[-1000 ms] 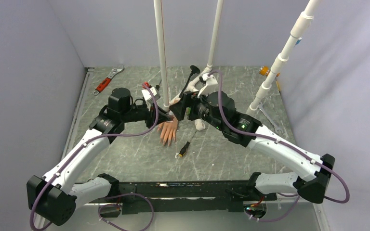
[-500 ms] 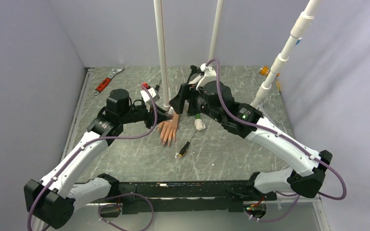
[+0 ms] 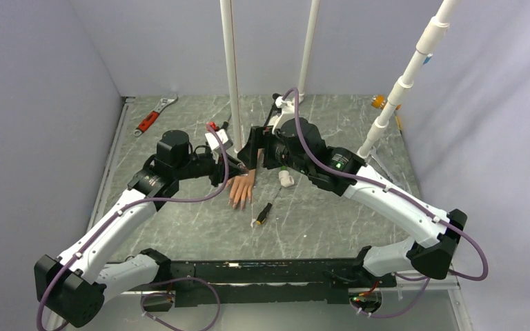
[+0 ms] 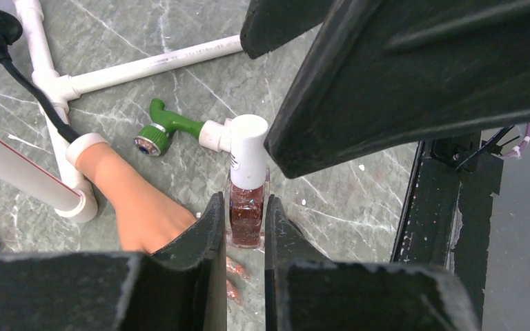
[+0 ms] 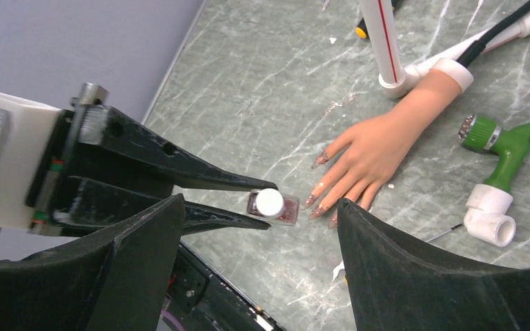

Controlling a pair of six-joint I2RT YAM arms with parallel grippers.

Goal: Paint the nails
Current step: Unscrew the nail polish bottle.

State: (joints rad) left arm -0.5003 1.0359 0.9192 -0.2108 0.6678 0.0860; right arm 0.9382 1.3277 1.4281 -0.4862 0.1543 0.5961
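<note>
Over the last second the right gripper (image 3: 254,146) has turned a little but stayed in place beside the left gripper (image 4: 243,207); the left arm has hardly shifted. The right wrist view now has the white cap (image 5: 270,201) centred between the right fingers, which stand wide apart with nothing in them.

The left gripper is clamped on the glass body of the polish bottle (image 4: 247,221), its fingers closed to the bottle's width and the cap standing free above them. The bottle is held upright, high above the table.

The hand lies palm down mid-table (image 3: 179,221), wrist to the far side against a white pole's foot, fingers pointing near; the nails (image 5: 310,201) show as small pinkish tips, and whether any carry fresh polish is too fine to tell.

So the move reads as lining up on the cap. It is still on and no brush is out — painting looks not yet begun, and the next need is probably a square grip on the cap to unscrew it.
</note>
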